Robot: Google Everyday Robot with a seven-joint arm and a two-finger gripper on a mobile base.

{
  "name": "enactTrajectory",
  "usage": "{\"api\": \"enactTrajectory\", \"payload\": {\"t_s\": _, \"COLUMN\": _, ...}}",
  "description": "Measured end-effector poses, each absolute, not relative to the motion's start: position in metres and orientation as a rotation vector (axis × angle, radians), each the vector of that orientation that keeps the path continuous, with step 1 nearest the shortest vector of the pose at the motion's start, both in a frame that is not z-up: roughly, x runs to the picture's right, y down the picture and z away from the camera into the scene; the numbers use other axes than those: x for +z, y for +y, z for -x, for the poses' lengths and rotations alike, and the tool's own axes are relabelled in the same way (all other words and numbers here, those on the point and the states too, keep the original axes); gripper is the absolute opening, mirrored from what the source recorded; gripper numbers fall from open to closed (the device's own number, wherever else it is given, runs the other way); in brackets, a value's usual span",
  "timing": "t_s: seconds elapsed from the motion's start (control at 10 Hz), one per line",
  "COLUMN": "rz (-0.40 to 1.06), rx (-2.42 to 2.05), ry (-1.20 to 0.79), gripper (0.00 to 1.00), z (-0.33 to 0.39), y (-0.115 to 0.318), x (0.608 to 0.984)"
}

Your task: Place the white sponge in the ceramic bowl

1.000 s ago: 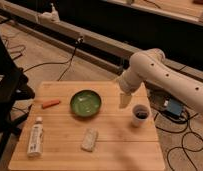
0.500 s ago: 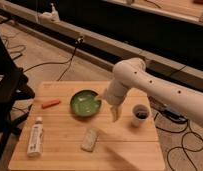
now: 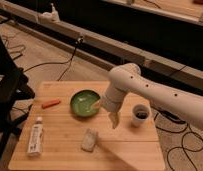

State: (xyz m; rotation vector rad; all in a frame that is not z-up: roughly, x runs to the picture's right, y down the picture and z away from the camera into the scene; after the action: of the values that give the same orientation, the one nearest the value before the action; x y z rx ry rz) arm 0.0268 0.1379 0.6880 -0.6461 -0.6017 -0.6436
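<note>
The white sponge (image 3: 89,140) lies on the wooden table (image 3: 60,150), near its front edge, below the bowl. The green ceramic bowl (image 3: 85,103) sits at the table's middle and looks empty. My gripper (image 3: 114,121) hangs from the white arm (image 3: 145,92) and points down, to the right of the bowl and up and right of the sponge, between the bowl and a white cup. It holds nothing that I can see.
A white cup with dark contents (image 3: 140,114) stands at the right. A white labelled tube (image 3: 35,136) lies at the front left. An orange object (image 3: 51,103) lies left of the bowl. Cables run on the floor around the table.
The arm has swung left and down across the table, from near the cup toward the bowl and sponge. The objects have not moved.
</note>
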Motion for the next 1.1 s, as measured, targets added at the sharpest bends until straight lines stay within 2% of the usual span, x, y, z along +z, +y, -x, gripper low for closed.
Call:
{"api": "enactTrajectory", "payload": {"t_s": 0.3, "rz": 0.684, "rx": -0.696, "ry": -0.582, "gripper": 0.8, "z": 0.001, "y": 0.159, "x": 0.716}}
{"api": "enactTrajectory", "payload": {"t_s": 0.7, "rz": 0.697, "rx": -0.716, "ry": -0.663, "gripper": 0.8, "z": 0.057, "y": 0.206, "x": 0.737}}
{"api": "enactTrajectory", "payload": {"t_s": 1.1, "rz": 0.691, "rx": -0.74, "ry": -0.75, "gripper": 0.8, "z": 0.08, "y": 0.241, "x": 0.751}}
